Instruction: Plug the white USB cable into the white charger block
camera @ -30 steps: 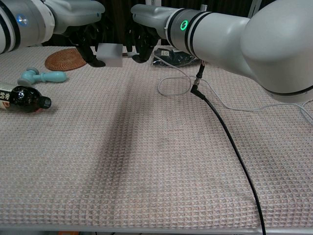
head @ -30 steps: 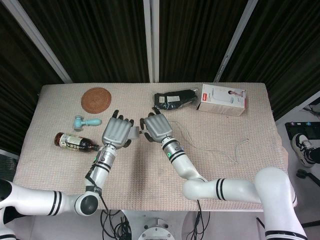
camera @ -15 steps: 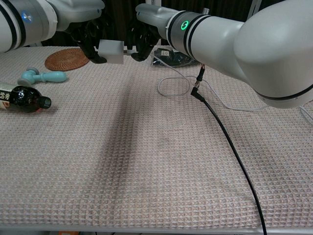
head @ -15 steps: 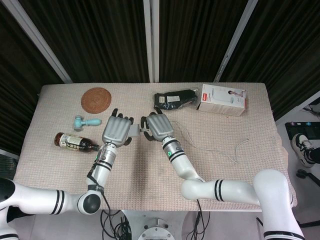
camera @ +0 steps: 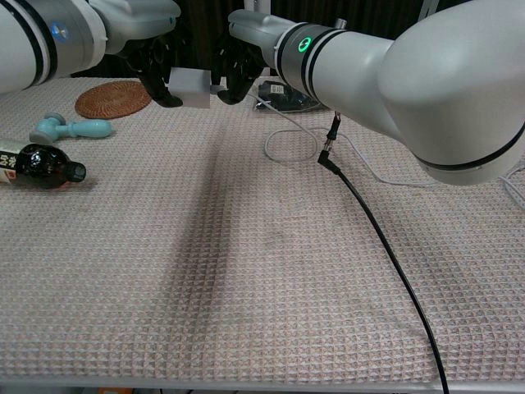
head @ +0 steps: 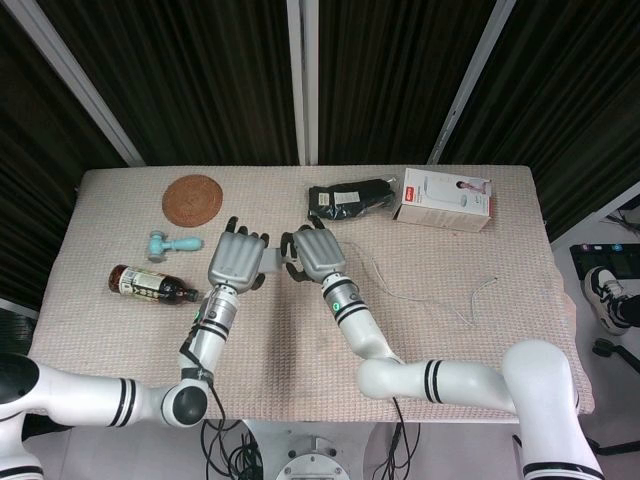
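Observation:
The white charger block (camera: 189, 86) hangs above the table, gripped by my left hand (camera: 158, 67). In the head view the charger block (head: 270, 261) shows as a pale patch between my left hand (head: 237, 260) and my right hand (head: 311, 254). My right hand (camera: 236, 69) pinches the white USB plug (camera: 217, 89), whose tip sits at the block's right face; whether it is inside the port is hidden. The white cable (camera: 283, 136) trails from that hand in a loop over the cloth, and the cable (head: 432, 299) runs off to the right.
A woven coaster (head: 192, 198), a teal tool (head: 171, 243) and a dark bottle (head: 148, 284) lie at the left. A black pouch (head: 349, 198) and a white box (head: 445, 198) sit at the back. A black cord (camera: 384, 250) crosses the cloth from my right arm.
Both hands have drawn slightly closer together. The block has shifted a little right and up, closing the gap to the plug.

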`<act>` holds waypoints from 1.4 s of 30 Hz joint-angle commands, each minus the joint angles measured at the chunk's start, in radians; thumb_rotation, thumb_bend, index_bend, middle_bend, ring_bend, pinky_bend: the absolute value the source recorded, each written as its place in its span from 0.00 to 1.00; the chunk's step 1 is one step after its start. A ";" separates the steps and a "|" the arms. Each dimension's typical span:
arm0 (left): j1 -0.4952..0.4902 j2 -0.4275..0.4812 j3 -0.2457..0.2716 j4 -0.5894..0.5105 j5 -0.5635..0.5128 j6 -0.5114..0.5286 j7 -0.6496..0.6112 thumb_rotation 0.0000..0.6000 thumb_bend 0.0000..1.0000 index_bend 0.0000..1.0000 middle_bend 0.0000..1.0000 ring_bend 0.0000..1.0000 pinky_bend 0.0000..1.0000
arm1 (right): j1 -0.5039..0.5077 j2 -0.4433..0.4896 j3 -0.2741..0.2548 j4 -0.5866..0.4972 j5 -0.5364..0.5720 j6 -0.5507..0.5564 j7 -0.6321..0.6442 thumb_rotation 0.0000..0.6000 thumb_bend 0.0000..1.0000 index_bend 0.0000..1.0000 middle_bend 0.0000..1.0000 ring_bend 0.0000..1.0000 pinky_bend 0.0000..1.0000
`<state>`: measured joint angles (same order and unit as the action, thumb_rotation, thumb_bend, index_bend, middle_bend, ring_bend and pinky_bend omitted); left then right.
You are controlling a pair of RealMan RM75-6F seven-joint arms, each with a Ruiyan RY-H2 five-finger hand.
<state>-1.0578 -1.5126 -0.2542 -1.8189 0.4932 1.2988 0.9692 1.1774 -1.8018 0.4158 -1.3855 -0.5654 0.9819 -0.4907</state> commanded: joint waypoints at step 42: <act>0.259 0.085 0.174 0.174 0.368 -0.010 -0.377 1.00 0.24 0.15 0.20 0.05 0.05 | -0.449 0.575 -0.286 -0.413 -0.440 0.199 0.164 1.00 0.09 0.00 0.18 0.05 0.01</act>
<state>-0.8756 -1.5025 -0.1034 -1.6111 0.7729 1.2015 0.6737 0.7837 -1.2875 0.1676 -1.7766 -0.9335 1.1492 -0.3762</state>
